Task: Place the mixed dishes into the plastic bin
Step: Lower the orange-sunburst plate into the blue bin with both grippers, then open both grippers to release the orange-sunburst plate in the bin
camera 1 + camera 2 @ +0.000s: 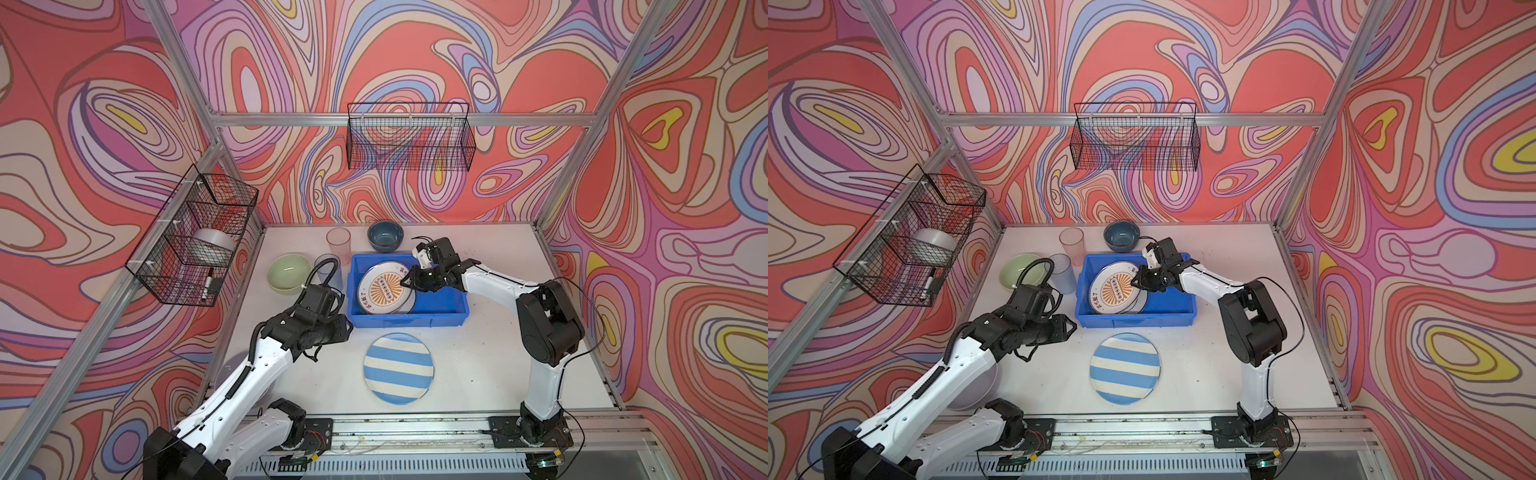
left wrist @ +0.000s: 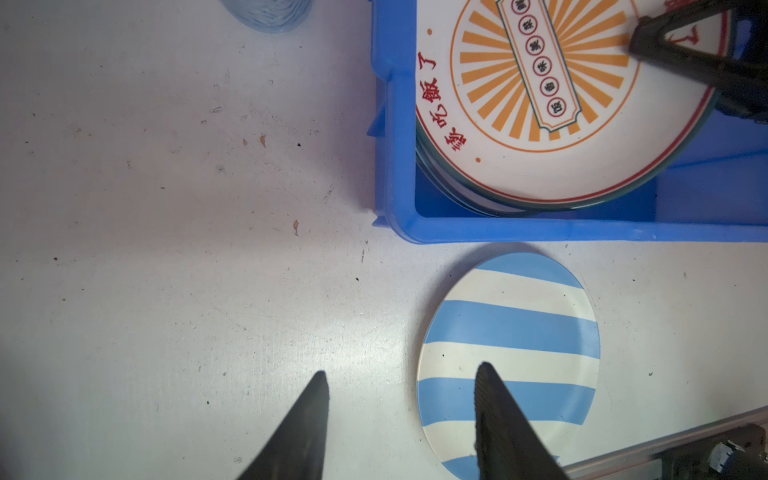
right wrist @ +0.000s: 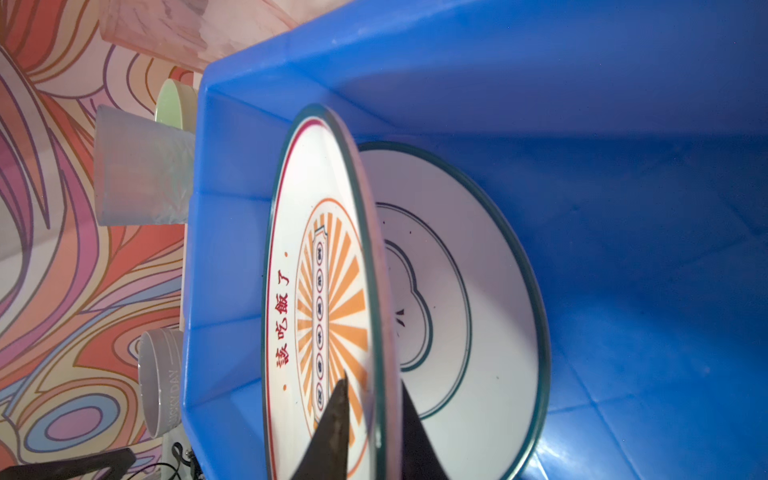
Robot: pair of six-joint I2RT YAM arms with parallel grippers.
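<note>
The blue plastic bin (image 1: 407, 322) (image 1: 1133, 320) sits mid-table. In it a green-rimmed lettered plate (image 1: 384, 289) (image 3: 299, 208) leans tilted over a second green-rimmed plate (image 3: 478, 291). My right gripper (image 1: 405, 282) (image 3: 372, 384) straddles the tilted plate's rim, jaws slightly apart. A blue-and-white striped plate (image 1: 399, 368) (image 2: 511, 328) lies in front of the bin. Just left of it, above the table, my left gripper (image 1: 347, 328) (image 2: 402, 370) hangs open and empty. The pale green bowl (image 1: 289, 272), bluish tumbler (image 1: 1065, 270), pinkish tumbler (image 1: 338, 243) and dark bowl (image 1: 385, 236) stand outside the bin.
Black wire baskets hang on the left wall (image 1: 195, 237) and back wall (image 1: 409, 139); the left one holds a white roll. A pale grey round dish (image 1: 976, 386) lies under my left arm. An aluminium rail (image 1: 415, 432) runs along the table's front edge.
</note>
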